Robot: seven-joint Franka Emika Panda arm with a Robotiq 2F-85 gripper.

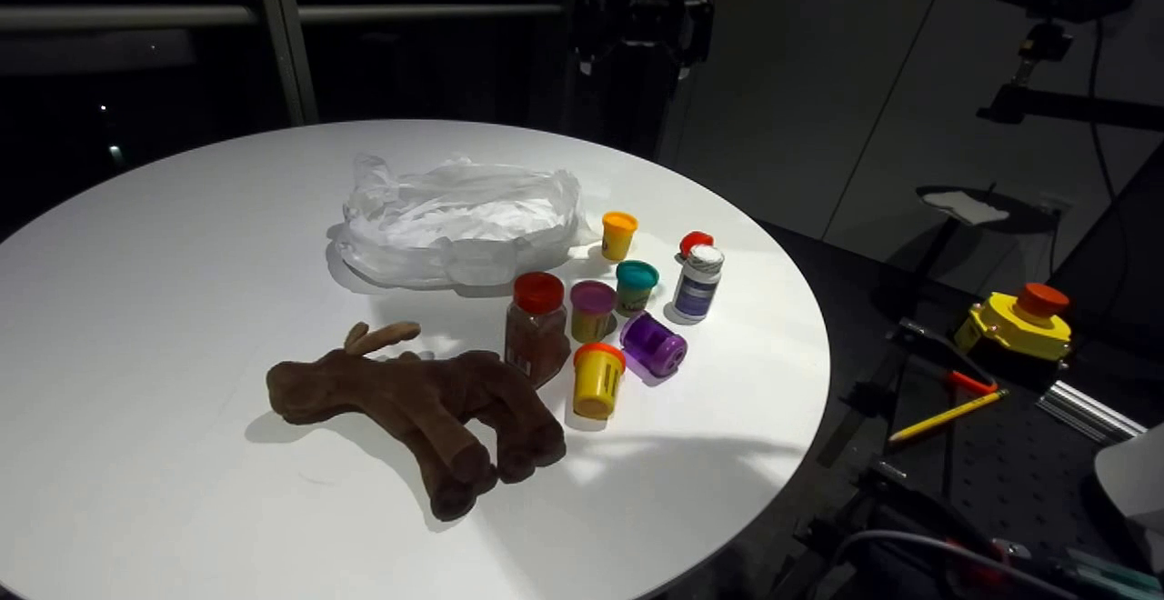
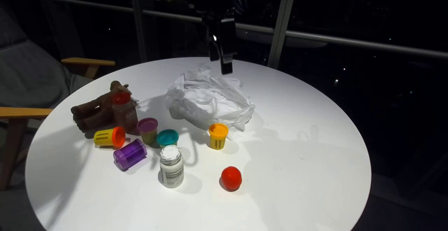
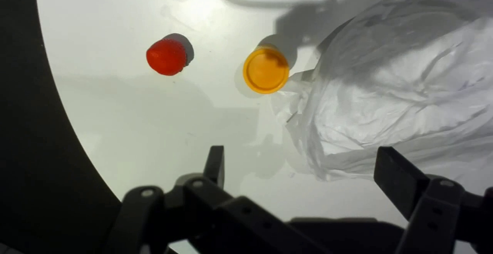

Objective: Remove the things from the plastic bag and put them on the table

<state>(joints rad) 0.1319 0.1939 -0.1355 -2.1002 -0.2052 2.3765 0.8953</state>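
End effector (image 3: 300,161) spread wide, grasping nothing; plastic bag (image 1: 459,223) at the far side, likely light, slippery, easily torn; pinch its rim.

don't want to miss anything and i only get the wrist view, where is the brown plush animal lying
Observer: The brown plush animal lies on the white table, outside the bag and next to the red-lidded jar.
Operator: ok, any containers tipped over that i can't see
Observer: Yes, the purple container and the yellow tub beside it both lie on their sides.
Operator: and am i up off the table or resting on something
Observer: In both exterior views the gripper hangs in the air, apart from the table and the bag.
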